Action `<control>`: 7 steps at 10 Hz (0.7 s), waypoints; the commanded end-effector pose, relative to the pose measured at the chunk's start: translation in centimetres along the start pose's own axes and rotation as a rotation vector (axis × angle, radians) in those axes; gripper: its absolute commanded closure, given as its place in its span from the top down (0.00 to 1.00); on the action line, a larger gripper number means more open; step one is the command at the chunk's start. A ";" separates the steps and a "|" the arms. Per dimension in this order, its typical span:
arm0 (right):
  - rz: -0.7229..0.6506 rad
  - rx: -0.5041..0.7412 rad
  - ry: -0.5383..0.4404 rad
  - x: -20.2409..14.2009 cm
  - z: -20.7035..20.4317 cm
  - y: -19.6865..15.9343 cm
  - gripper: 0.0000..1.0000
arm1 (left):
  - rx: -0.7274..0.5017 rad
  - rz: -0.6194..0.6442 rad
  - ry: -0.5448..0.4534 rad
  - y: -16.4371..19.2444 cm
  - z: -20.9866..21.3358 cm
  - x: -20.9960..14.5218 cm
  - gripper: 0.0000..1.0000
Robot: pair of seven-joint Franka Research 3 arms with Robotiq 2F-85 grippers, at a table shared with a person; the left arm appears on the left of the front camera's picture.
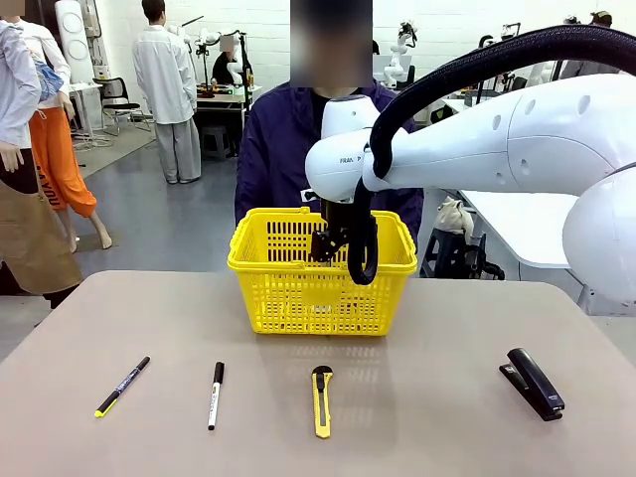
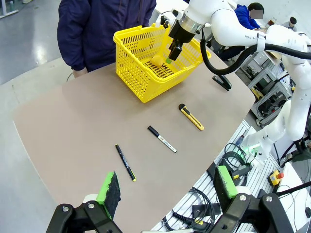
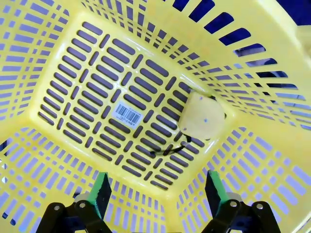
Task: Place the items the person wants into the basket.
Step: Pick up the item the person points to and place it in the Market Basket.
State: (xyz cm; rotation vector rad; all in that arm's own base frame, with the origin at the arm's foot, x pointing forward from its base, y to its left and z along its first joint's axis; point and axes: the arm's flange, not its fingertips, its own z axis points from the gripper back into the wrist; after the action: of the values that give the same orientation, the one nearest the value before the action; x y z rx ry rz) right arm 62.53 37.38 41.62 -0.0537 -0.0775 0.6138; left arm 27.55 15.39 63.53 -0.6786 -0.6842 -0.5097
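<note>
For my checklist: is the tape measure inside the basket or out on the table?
Inside. The tape measure lies on the basket floor, below the open right gripper.

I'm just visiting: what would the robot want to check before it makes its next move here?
1. The right gripper is open with nothing between its pads: ok.
2. The tape measure lies on the basket floor, apart from that gripper: ok.
3. The basket stands upright on the table: ok.
4. The pen and stapler lie uncovered on the table: ok.
5. The left gripper is open and empty: ok.
6. Which item the person wants next: cannot tell.
</note>
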 end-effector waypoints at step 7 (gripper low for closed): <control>-0.090 0.011 -0.196 -22.4 19.6 -5.5 1.00 | -0.012 -0.010 -0.015 0.1 0.1 -0.1 1.00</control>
State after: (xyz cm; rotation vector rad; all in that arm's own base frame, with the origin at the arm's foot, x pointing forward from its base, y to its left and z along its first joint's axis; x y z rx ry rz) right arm 50.21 25.82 61.70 -0.0198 -0.2316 0.5244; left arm 27.54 15.41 63.56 -0.6783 -0.6847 -0.5096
